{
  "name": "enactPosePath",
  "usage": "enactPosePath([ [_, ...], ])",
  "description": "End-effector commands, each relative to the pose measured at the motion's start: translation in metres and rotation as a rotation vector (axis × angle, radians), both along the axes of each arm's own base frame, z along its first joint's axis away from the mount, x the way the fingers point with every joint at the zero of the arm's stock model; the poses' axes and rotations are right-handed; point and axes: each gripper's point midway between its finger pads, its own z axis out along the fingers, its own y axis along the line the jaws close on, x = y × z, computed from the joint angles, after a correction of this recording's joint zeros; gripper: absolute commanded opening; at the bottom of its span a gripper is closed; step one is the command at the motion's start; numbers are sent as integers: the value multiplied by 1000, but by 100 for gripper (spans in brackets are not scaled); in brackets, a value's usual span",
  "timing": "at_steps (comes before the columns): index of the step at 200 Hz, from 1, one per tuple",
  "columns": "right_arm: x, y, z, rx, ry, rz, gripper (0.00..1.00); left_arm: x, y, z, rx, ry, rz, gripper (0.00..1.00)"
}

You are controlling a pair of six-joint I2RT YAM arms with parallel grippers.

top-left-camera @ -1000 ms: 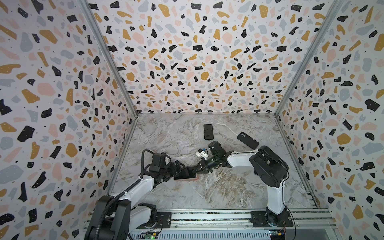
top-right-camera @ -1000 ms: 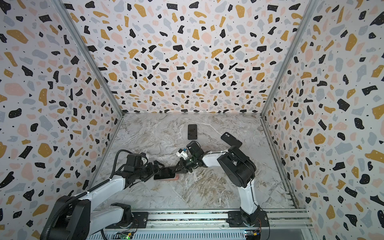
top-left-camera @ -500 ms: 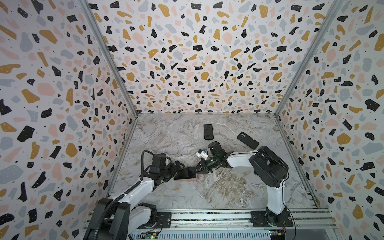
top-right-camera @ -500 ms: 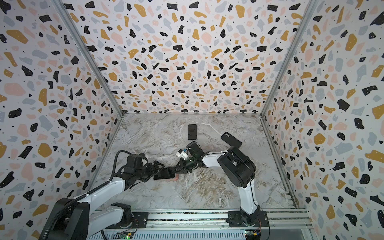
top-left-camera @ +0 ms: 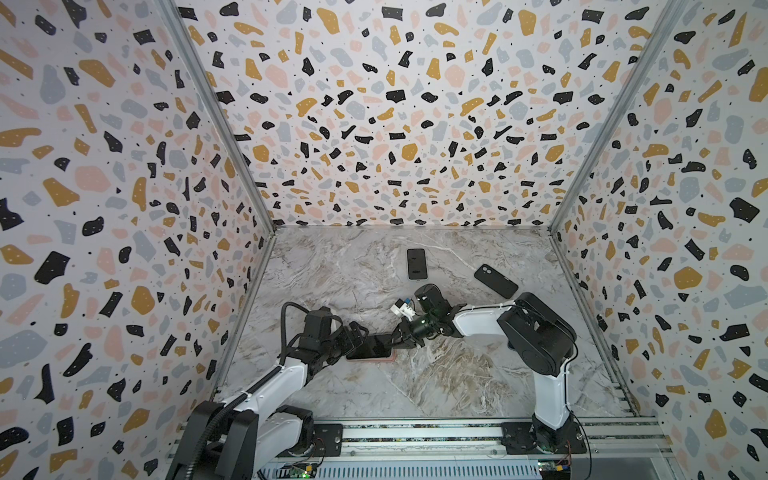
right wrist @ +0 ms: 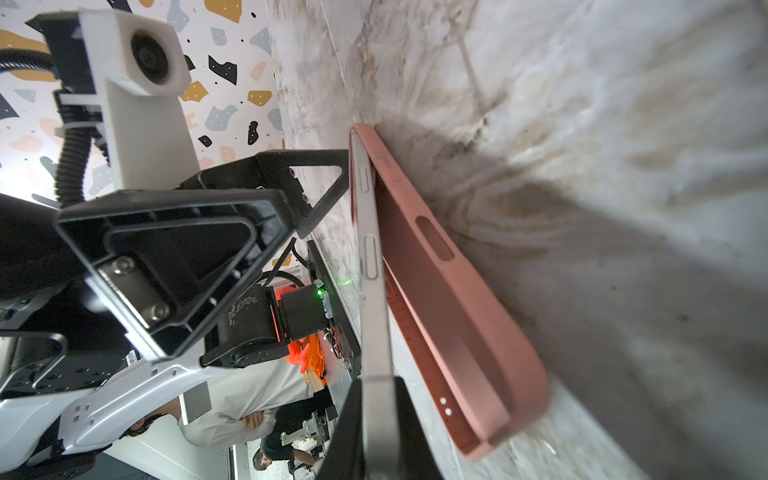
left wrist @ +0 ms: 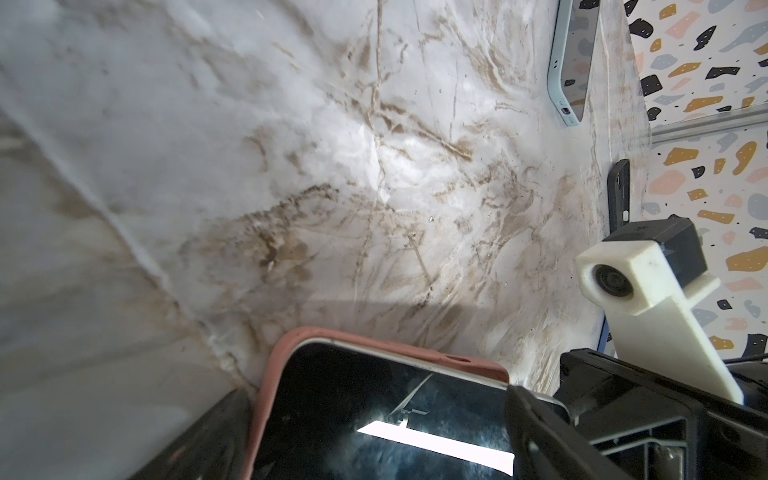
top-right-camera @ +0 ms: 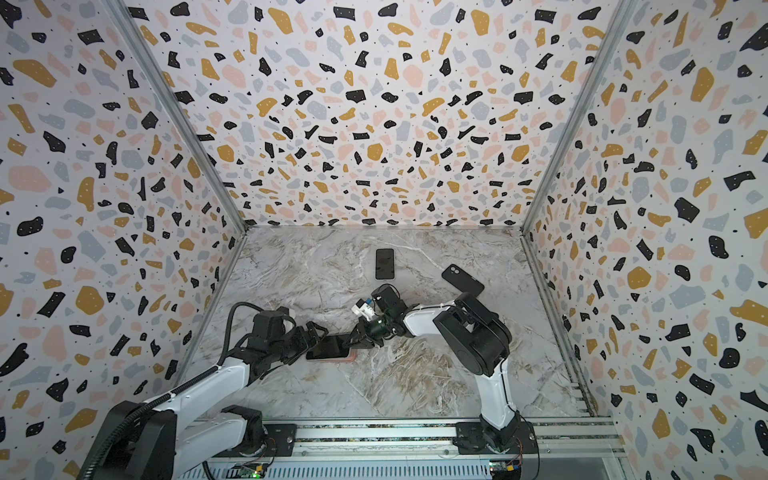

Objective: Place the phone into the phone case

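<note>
No visible shift over last second. Right gripper (top-left-camera: 397, 337) stayed clenched on phone (right wrist: 374, 266): held end raised, far end seated in pink case (right wrist: 449, 299) on desk (top-left-camera: 415, 382). Left gripper (top-left-camera: 358, 334) stayed spread wide at case end. Insertion looked stalled, half done.

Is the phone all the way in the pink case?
Not yet. The phone is tilted: one end sits in the pink case, the other is lifted out.
</note>
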Motion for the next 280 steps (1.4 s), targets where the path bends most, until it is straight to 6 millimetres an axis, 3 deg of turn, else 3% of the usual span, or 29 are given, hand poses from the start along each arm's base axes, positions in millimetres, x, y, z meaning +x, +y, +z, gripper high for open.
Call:
enactPosePath([
  [1, -14, -4, -36, -157, 3, -36, 1, -8, -21, 7, -86, -8, -75, 95],
  [29, -13, -6, -33, -157, -8, -41, 7, -6, -20, 12, -83, -18, -76, 95],
  [68, -9, -9, -28, -163, -34, -64, 31, -8, -19, 9, -73, -13, -75, 95],
  [99, -2, -14, -22, -173, -64, -87, 42, -7, -19, 9, -68, -13, -77, 96],
  [158, 3, -27, 4, -165, -120, -124, 47, -8, -13, 11, -19, -11, -85, 97],
  [203, 4, -46, 5, -211, -186, -154, 53, -15, -3, 9, 32, 5, -82, 98],
  [247, 22, -53, 9, -253, -400, -121, 51, -34, 2, 0, 44, 41, -83, 98],
  [280, 33, -46, 10, -221, -526, -84, 48, -46, 0, 0, -1, 41, -81, 99],
])
